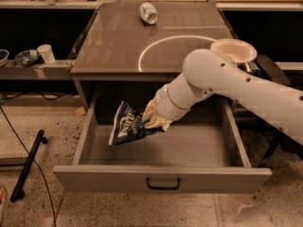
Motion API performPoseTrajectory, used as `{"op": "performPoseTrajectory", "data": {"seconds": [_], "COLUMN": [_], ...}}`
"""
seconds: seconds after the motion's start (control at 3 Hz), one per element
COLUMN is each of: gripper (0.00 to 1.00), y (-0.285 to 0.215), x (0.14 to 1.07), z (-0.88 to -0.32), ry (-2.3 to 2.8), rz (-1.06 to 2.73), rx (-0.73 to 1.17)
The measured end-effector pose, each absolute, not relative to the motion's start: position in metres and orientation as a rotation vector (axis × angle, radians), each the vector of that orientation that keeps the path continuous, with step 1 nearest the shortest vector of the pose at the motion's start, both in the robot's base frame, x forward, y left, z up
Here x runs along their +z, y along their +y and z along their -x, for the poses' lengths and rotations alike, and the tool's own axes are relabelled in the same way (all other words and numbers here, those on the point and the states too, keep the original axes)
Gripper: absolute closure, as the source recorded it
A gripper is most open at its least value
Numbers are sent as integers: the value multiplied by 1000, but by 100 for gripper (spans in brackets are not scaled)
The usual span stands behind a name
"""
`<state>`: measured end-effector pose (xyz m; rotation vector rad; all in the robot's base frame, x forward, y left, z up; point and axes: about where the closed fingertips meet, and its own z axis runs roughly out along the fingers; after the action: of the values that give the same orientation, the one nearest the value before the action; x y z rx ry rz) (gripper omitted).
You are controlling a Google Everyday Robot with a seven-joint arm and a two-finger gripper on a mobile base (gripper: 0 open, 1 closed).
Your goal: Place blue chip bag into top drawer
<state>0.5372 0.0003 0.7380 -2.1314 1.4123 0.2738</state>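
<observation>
The blue chip bag (127, 125) is a crumpled navy foil bag with white lettering. It hangs tilted inside the open top drawer (161, 178), over its left half, just above the drawer floor. My gripper (152, 120) is opening at the bag's right edge. The white arm reaches down into the drawer from the right. The drawer is pulled fully out, with its dark handle at the front centre.
A silvery crushed can (148, 13) lies at the back of the cabinet top (118, 46). A white bowl (233, 49) sits at its right edge, behind my arm. A side shelf on the left holds a white cup (46, 53). A black bar (27, 165) lies on the floor.
</observation>
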Motion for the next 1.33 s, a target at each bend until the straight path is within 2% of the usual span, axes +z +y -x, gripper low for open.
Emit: {"op": "performPoseTrajectory", "data": {"seconds": [1.0, 1.33], "gripper": [6, 0], "y": [0, 1], "x": [738, 738], "z": [-537, -537], "ry": [1412, 1412], "rz": [2132, 2132], "rx": [274, 274]}}
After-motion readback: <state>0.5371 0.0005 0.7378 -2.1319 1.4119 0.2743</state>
